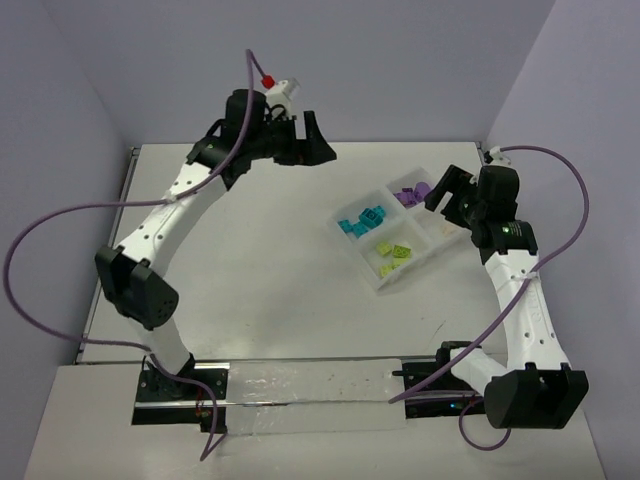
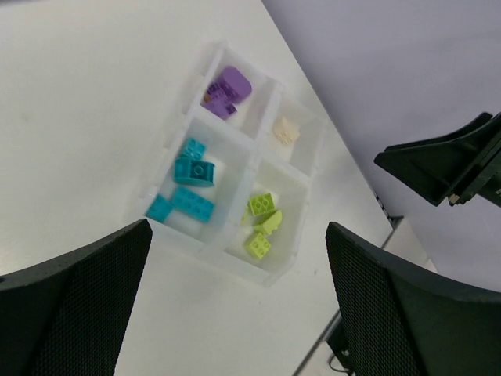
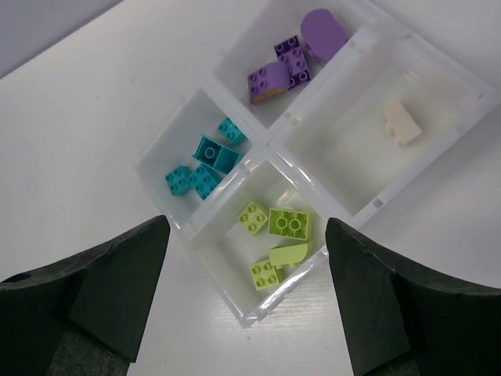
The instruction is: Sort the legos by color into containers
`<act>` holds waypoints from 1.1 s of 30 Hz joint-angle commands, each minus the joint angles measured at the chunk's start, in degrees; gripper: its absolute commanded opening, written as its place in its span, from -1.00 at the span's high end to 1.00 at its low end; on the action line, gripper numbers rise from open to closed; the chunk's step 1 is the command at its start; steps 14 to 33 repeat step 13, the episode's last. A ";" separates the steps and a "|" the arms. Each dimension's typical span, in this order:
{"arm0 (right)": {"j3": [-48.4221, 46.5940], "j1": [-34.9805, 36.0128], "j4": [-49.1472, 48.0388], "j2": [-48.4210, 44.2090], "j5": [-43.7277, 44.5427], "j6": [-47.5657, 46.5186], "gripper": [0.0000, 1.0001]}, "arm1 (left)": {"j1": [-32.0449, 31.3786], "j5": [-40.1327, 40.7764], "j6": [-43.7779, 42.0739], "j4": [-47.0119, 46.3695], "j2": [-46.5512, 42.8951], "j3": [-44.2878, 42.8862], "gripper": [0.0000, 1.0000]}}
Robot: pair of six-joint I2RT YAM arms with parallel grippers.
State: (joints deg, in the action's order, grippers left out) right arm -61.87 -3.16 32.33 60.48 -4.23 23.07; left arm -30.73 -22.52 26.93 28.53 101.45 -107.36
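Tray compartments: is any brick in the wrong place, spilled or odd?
Nothing stands out. Purple bricks, cyan bricks and lime bricks each lie in their own compartment of the tray; one cream brick sits alone in the fourth.

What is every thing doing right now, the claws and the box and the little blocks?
left claw: open, holding nothing.
right claw: open, holding nothing, above the tray.
tray: flat on the table, top uncovered.
cyan bricks: together in one compartment.
lime bricks: together in their own compartment.
purple bricks: together in their own compartment.
cream piece: alone in the fourth compartment.
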 commanded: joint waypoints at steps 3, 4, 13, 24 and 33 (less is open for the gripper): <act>-0.25 -0.18 -5.07 -2.56 2.39 -0.33 -0.76 | 2.93 6.09 -3.47 1.25 -10.31 6.42 -0.99; -0.21 -0.18 -5.28 -2.63 2.25 -0.31 -0.77 | 3.35 6.30 -3.47 1.53 -11.53 7.27 -0.99; 0.72 -0.21 -6.36 -4.32 2.50 -0.17 -0.76 | 4.54 7.75 -1.85 1.82 -16.42 11.33 -0.99; 0.72 -0.21 -6.36 -4.32 2.50 -0.17 -0.76 | 4.54 7.75 -1.85 1.82 -16.42 11.33 -0.99; 0.72 -0.21 -6.36 -4.32 2.50 -0.17 -0.76 | 4.54 7.75 -1.85 1.82 -16.42 11.33 -0.99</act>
